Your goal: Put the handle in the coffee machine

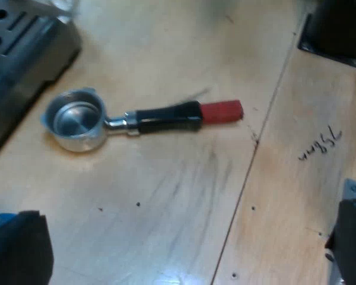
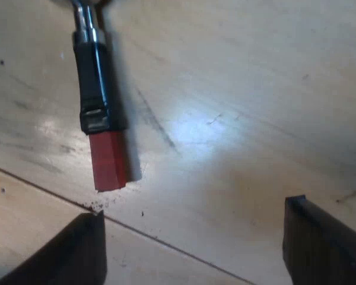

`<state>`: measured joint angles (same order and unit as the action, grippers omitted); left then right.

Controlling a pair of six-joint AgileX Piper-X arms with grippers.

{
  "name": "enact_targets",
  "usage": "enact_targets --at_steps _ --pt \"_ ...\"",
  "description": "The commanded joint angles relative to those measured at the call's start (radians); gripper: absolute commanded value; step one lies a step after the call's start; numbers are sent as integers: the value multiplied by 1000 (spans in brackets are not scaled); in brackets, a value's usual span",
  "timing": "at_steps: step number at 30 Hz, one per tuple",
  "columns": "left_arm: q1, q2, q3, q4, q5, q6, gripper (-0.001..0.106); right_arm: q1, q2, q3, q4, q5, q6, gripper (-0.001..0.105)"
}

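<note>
The holder [image 1: 136, 119] lies flat on the table [image 1: 166, 225], loose and not yet in the machine [image 1: 24, 53]. Its basket [image 1: 77, 119] sits just beside the machine's base and its red end [image 2: 108, 160] points away from it. The right gripper [image 2: 193, 211] hovers low near that red end with its fingers spread wide and nothing between them. The red end lies ahead of the gap and nearer one finger than the other. The left gripper [image 1: 187, 214] is released too, fingers well apart above bare wood, with the holder some way ahead of it. The main risk is an off-centre grasp. If the right gripper closes from here without lining up, one finger probably meets the handle first and pushes it sideways, swinging the basket against the machine. The handle looks smooth and round, so a pinch on the red tip alone may let the heavy metal end droop or twist in the grip. A tilted holder would likely miss its seat at the machine's front or jam there. Coming down too low could also drive the fingertips into the table.
</note>
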<state>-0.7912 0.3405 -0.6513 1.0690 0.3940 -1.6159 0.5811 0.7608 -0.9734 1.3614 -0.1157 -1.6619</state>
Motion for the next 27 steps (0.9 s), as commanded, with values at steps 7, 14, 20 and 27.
enact_targets --at_steps 7,14,20,27 --pt "-26 31 -2 -45 6 1 98 205 119 -10 -99 116 143 56" --pt "-26 32 37 -75 6 1 98 262 189 2 -127 116 147 7" --pt "-26 32 61 -96 6 1 98 299 226 78 -250 116 255 0" --pt "-26 32 64 -96 6 1 98 308 250 140 -302 116 322 0"
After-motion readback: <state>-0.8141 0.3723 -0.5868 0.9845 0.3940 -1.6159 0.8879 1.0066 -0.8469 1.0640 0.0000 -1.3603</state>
